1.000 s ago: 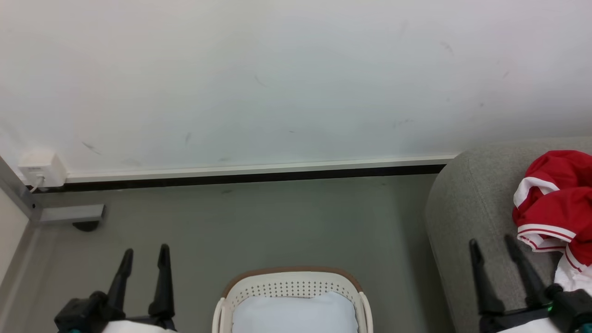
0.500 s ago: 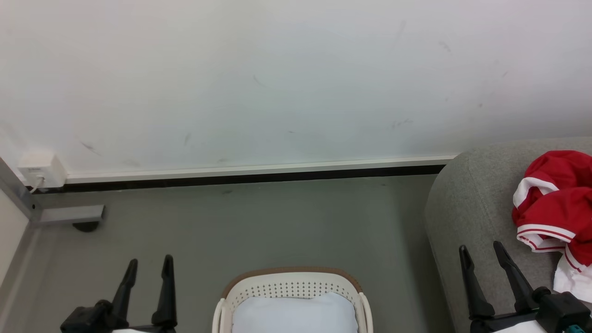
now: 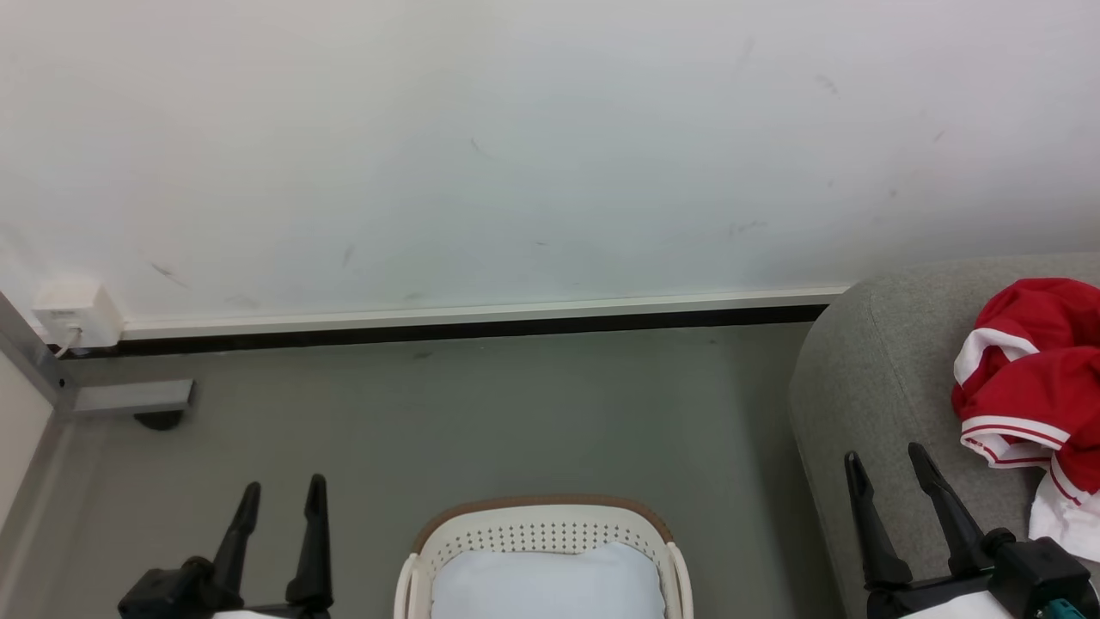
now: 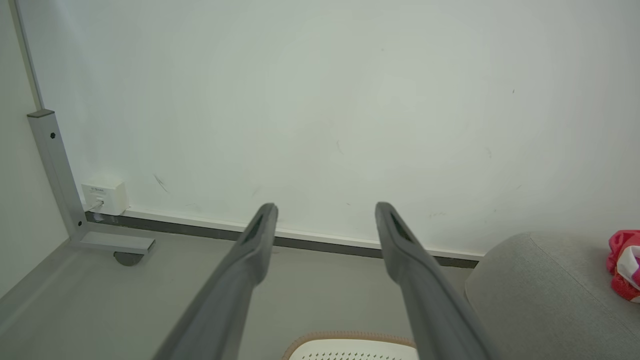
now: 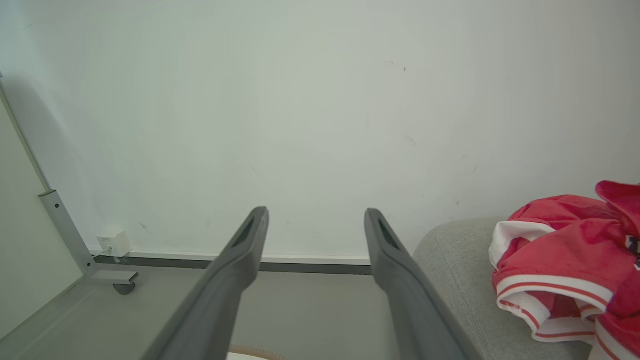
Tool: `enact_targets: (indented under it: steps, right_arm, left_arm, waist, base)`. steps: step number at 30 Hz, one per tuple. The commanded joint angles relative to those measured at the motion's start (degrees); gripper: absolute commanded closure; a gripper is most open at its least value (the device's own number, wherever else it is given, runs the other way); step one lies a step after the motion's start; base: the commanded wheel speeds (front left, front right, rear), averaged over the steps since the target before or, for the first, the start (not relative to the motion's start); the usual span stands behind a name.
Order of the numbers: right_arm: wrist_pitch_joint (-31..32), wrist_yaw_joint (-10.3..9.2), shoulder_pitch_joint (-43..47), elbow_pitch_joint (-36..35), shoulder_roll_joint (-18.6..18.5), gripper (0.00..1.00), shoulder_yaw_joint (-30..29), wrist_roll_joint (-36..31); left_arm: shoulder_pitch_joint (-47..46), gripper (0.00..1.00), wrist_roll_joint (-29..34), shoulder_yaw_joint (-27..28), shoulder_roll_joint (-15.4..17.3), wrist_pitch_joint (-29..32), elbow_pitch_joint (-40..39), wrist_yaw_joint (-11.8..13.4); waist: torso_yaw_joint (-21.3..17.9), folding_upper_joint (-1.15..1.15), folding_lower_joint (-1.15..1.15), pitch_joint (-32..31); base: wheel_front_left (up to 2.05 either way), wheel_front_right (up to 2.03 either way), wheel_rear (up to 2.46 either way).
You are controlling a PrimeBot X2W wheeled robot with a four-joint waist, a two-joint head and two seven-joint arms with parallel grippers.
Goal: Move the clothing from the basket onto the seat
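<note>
Left tool [image 3: 284, 483]: lower left in the head view; two dark fingers spread apart, pointing up over the floor [image 3: 516, 413], just left of the basket [image 3: 541, 501].
Right tool [image 3: 883, 453]: lower right; fingers likewise apart, over the near side of the seat [image 3: 859, 387], its fingers near the clothing [image 3: 1031, 370] but clear of it.
Basket: white, perforated, brown rim; on the floor between the tools; pale pad [image 3: 550, 585] inside.
Seat: grey woven fabric, rounded corner; right of the basket.
Clothing: red with white panels and thin stripe trim; bunched on the seat at the right edge.
Metal foot [image 3: 129, 397]: grey, on the floor, far left.
Socket box [image 3: 73, 311]: white, low on the wall, cable plugged in.
Skirting [image 3: 481, 314]: pale strip over a dark gap.
Wall [image 3: 516, 129]: white, lightly scuffed.
</note>
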Motion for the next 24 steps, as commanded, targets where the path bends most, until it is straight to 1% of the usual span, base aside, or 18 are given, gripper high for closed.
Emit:
enact_targets:
  steps: [1,12,13,16,24]
  right_arm:
    - [-0.2,-0.13,-0.4,0.0,-0.5,0.0,0.1,0.5]
    - [-0.2,-0.13,-0.3,0.1,-1.0,0.0,0.2,1.1]
    - [0.0,0.0,0.0,0.0,-0.7,1.0,0.2,0.5]
    - [0.2,0.0,0.8,1.0,-0.5,1.0,0.3,1.1]
    - [2.4,-0.01,0.4,1.0,-0.3,1.0,-1.1,9.6]
  left_arm:
    - [-0.4,0.0,0.6,0.1,0.1,0.0,0.2,-0.2]
    - [-0.4,0.0,-0.1,-0.8,0.0,0.0,0.4,-0.2]
    - [-0.1,1.0,0.0,-1.1,-0.2,0.0,0.3,-0.1]
    - [0.4,1.0,-0.6,-1.2,-0.4,0.3,1.6,-0.1]
    - [-0.4,1.0,-9.4,-0.5,-0.4,2.8,1.8,-0.1]
  waist:
    - [0.0,0.0,0.0,0.0]
    - [0.0,0.0,0.0,-0.3]
    - [0.0,0.0,0.0,-0.3]
    - [0.0,0.0,0.0,-0.3]
    - [0.1,0.0,0.0,-0.2]
  base:
    - [0.0,0.0,0.0]
    - [0.0,0.0,0.0]
    - [0.0,0.0,0.0]
    - [0.0,0.0,0.0]
    - [0.0,0.0,0.0]
